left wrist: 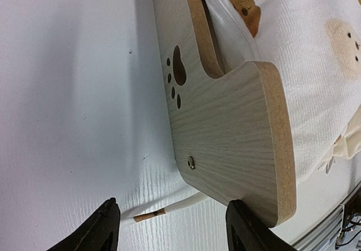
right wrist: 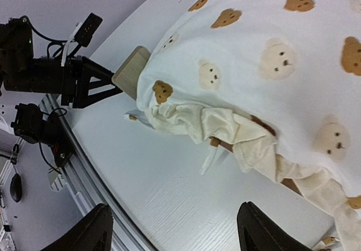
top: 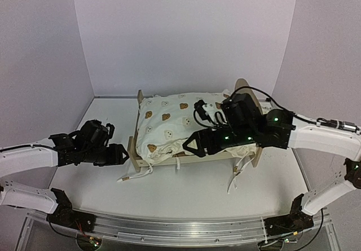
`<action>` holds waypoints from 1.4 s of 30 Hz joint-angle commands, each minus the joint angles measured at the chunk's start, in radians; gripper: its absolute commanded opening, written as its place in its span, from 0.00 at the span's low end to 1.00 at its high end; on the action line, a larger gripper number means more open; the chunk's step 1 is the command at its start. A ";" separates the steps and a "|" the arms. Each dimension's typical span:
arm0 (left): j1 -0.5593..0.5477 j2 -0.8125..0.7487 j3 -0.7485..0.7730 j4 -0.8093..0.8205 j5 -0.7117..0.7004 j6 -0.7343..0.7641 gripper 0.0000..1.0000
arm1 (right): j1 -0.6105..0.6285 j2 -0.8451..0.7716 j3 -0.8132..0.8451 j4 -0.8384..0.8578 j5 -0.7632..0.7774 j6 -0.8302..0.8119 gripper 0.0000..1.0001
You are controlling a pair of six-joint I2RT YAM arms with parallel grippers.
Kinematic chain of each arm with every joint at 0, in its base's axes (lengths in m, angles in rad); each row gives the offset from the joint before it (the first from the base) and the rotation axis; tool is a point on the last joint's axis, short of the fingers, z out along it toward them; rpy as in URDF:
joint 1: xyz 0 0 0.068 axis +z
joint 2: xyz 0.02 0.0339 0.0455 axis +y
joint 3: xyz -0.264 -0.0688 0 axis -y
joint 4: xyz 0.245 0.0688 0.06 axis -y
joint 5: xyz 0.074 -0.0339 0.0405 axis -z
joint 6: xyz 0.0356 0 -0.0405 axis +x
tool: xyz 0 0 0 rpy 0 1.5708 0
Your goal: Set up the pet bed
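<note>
Top: pet bed (top: 133, 148) stands mid-table, quilt (top: 169, 126) draped over it, ruffle trailing off the near rail. Left gripper (top: 119, 153) sits at the low end board, likely to steady the frame.

Left wrist: fingers (left wrist: 248, 229) spread, board corner just beside one; contact unclear.

Right wrist: right gripper (right wrist: 176, 234) spread and empty over the table (right wrist: 169, 189) beside the hanging ruffle, probably placed to tuck it.

The quilt (top: 169, 124) hides the inside of the bed (top: 134, 148), and the right arm (top: 316, 135) covers the headboard (top: 242, 84) but for its rounded top. In the left wrist view the footboard (left wrist: 225, 121) runs off the top edge. The fingers (left wrist: 102, 228) of the left tool (left wrist: 172, 206) and of the right tool (right wrist: 175, 207) are cut off at the bottom of their wrist views.
</note>
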 commanded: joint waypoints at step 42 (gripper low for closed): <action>-0.022 0.131 0.156 0.033 -0.104 0.051 0.35 | -0.656 -0.019 0.047 -0.249 0.202 -0.202 0.34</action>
